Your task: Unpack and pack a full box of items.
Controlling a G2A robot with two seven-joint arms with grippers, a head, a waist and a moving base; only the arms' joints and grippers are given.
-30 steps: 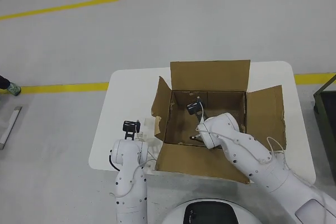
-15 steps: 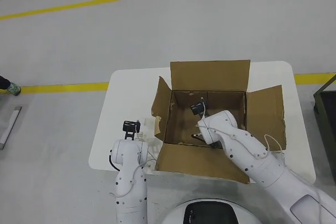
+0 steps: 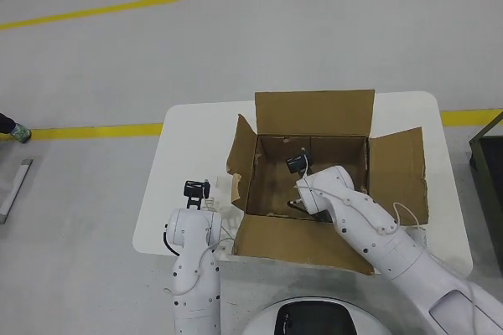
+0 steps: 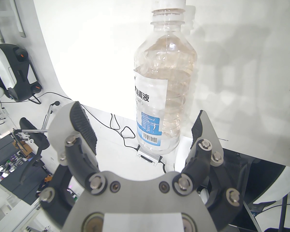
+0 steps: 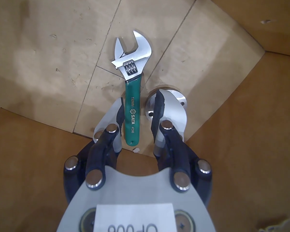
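The open cardboard box [image 3: 394, 172] stands on the white table [image 3: 193, 126]. On the box floor lies an adjustable wrench [image 5: 131, 73] with a green handle. My right gripper [image 5: 139, 97] is down inside the box, open, one finger on each side of the handle with small gaps. A round metal flange [image 5: 176, 97] lies right behind one finger. Left of the box, a clear bottle [image 4: 163, 80] with a white cap lies on the table. My left gripper [image 4: 139, 109] is open at the bottle's base, its fingers apart from it.
The box's flaps [image 3: 314, 110] stand out on every side, and the near flap overhangs the table's front. The bottle [image 3: 235, 191] lies close to the left flap. A dark green frame [image 3: 496, 180] stands off the table's right end.
My right arm has shifted slightly to the right and settled lower inside the box. The left arm and the bottle have not moved.
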